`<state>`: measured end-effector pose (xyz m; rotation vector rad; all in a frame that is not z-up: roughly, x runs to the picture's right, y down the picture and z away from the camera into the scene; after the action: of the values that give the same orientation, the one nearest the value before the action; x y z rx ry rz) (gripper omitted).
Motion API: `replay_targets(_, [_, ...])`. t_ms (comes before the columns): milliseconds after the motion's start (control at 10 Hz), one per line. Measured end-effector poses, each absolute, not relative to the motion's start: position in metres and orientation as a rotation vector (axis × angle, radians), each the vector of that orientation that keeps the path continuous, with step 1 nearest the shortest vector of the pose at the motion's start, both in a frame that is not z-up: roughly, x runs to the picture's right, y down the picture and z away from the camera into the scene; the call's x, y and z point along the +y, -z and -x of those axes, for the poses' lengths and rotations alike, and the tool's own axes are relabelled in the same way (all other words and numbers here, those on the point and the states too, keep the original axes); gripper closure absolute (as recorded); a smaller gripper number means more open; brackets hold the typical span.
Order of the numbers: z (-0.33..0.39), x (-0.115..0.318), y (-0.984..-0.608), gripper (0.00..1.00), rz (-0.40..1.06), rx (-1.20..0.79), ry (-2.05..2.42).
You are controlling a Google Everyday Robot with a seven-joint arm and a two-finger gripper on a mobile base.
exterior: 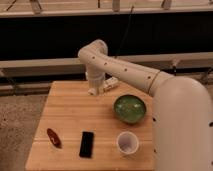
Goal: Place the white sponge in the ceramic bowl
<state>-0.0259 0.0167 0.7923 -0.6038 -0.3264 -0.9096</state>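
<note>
Camera view: A light wooden table fills the lower part of the scene, with a speckled floor to its left and dark railings behind it. A thick white robot arm enters from the right, crosses above the table and bends down near the far edge. The gripper points down there, left of the table's middle, its tip well above the wood. It cannot be told whether it is spread or closed.

Right at the tip lies a small pale block, the sponge, close to the far edge. It seems to touch the gripper, but whether it is held cannot be told. Just to the right of the gripper lies a slim white bottle, on its side and angled.

The dark green bowl stands upright on the right half of the table, well apart from the sponge, partly beside the arm. Nearer the front edge stands a round white cup, below the bowl. To its left lies a flat black slab, and farther left a small red object.
</note>
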Motion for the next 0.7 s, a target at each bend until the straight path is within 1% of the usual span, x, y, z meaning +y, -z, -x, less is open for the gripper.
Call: replay_targets(700, [-0.063, 0.033, -0.802, 1.00, 0.595, -0.343, 0.810])
